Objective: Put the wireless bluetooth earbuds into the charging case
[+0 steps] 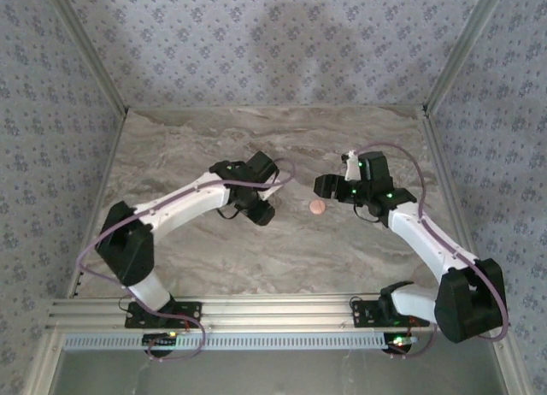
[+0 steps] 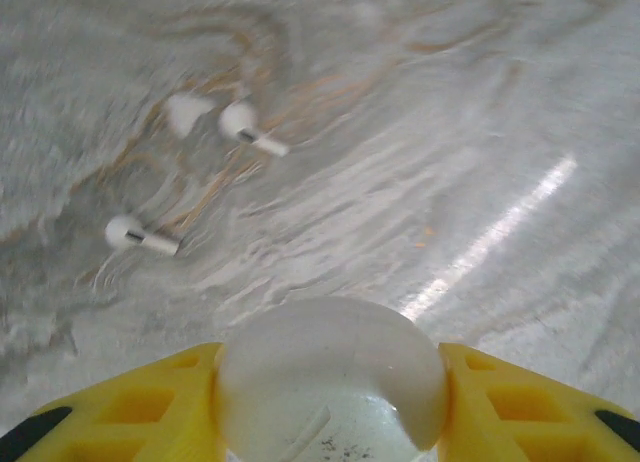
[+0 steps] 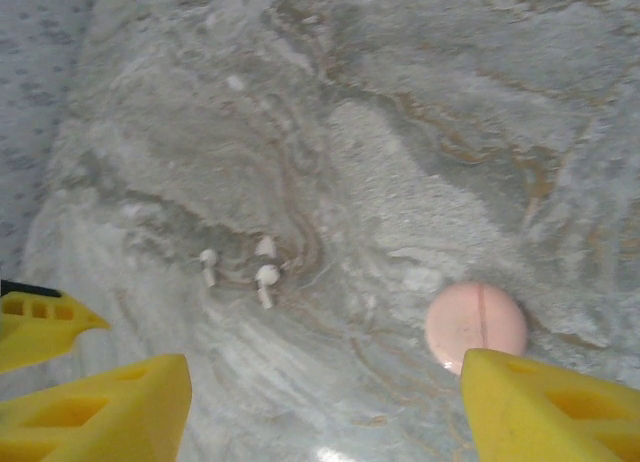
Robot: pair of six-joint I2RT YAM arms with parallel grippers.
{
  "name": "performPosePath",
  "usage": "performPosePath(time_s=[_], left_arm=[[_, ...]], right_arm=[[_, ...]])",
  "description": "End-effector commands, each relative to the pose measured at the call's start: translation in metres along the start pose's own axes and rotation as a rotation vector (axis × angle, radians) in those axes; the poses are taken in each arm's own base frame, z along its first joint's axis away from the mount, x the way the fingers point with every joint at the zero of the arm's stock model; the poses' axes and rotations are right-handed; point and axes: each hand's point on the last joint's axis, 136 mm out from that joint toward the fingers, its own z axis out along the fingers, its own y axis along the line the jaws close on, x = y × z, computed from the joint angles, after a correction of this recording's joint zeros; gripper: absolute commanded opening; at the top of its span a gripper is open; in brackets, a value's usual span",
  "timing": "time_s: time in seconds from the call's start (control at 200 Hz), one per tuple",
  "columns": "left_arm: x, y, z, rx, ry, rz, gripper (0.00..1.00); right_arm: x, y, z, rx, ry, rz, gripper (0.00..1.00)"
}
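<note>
Your left fingers (image 2: 130, 407) clamp a white rounded piece (image 2: 330, 367), both earbuds (image 2: 245, 127) lying ahead to their left; right fingers (image 3: 110, 402) gape wide

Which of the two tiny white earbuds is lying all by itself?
The earbud nearer the left jaws lies alone. The other earbud, farther off, has a small white blob right beside it.

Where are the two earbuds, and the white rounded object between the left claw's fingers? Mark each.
Upper earbud (image 2: 238, 121), left wrist view, on its bulb.
Lower earbud (image 2: 121, 232), left wrist view, on its bulb.
White rounded object (image 2: 330, 367), left wrist view, on its domed top.
</note>
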Motion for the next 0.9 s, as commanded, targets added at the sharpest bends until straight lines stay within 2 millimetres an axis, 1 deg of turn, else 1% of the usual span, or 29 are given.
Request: performPosePath(time_s=[0.0, 0.035, 0.1, 0.15, 0.17, 0.26, 0.35, 0.49, 0.65, 0.894], left_arm=[[-0.001, -0.020, -0.005, 0.103, -0.092, 0.263, 0.37], [-0.001, -0.026, -0.007, 0.134, -0.116, 0.299, 0.36], [0.001, -0.037, -0.012, 0.187, -0.164, 0.370, 0.34], [0.007, -0.043, -0.014, 0.218, -0.178, 0.417, 0.34], [0.001, -0.046, -0.017, 0.222, -0.213, 0.435, 0.34], [0.005, -0.055, -0.025, 0.260, -0.263, 0.518, 0.34], [0.008, -0.058, -0.030, 0.252, -0.301, 0.590, 0.34], [0.011, -0.061, -0.037, 0.240, -0.329, 0.646, 0.35], [0.011, -0.066, -0.040, 0.242, -0.337, 0.666, 0.35], [0.008, -0.072, -0.046, 0.245, -0.366, 0.674, 0.35]], right_arm=[[0.026, 0.033, -0.009, -0.214, 0.123, -0.035, 0.68], [0.032, 0.041, -0.010, -0.261, 0.153, -0.033, 0.65], [0.042, 0.047, -0.012, -0.309, 0.193, -0.023, 0.60], [0.052, 0.051, -0.012, -0.340, 0.226, -0.012, 0.60], [0.055, 0.052, -0.012, -0.351, 0.238, -0.008, 0.59], [0.070, 0.058, -0.011, -0.397, 0.299, 0.022, 0.59], [0.083, 0.067, -0.008, -0.427, 0.355, 0.031, 0.59], [0.100, 0.090, -0.005, -0.495, 0.420, 0.005, 0.58], [0.109, 0.103, 0.000, -0.531, 0.463, -0.014, 0.58], [0.113, 0.117, 0.007, -0.572, 0.491, -0.028, 0.58]])
